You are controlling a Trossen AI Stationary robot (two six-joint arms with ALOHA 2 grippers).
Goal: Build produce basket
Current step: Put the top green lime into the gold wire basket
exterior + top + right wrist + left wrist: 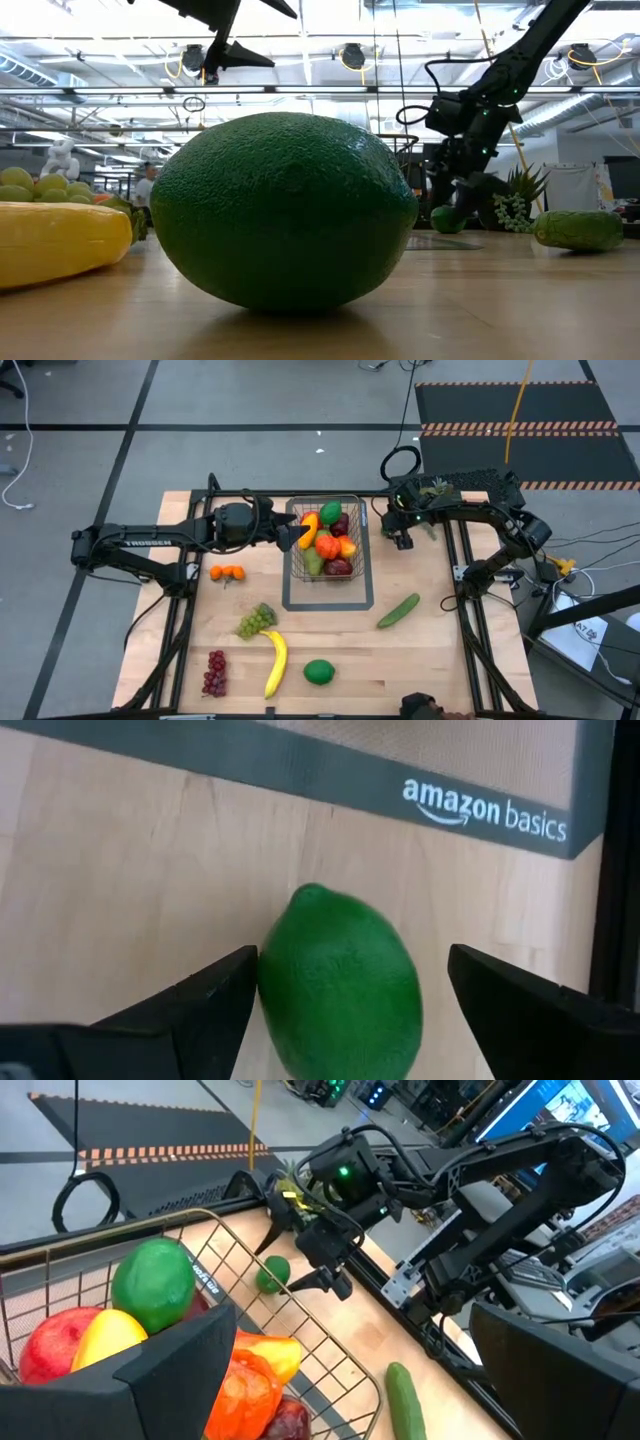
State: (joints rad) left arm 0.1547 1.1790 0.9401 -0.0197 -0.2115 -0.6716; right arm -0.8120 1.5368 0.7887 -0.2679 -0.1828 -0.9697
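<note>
As the right pincer [345,1010] comes down over a lime [343,982] lying on the table [440,650] just beside the basket [362,540], on its right-arm side, the step in hand looks to be the grasp. To do it well, the fingers should straddle the fruit's widest part and sink low enough to close below its rounded crown, since a smooth, egg-shaped toy could squirt out of a high or off-centre pinch; then lift straight up, well clear of the wire rim, before carrying it across. In the right wrist view the pincer stands wide, one finger [200,995] at or almost against the lime's side, the other [520,995] with a clear gap; nothing is gripped yet. The left pincer [292,536] hangs at the basket's opposite rim, spread fully and empty, beside the apples, pepper and pear already piled inside. Beyond the basket's near end lie a cucumber [398,611], green grapes [256,621], a banana [275,663], red grapes [215,672], a second lime [318,672] and small oranges [227,572].
</note>
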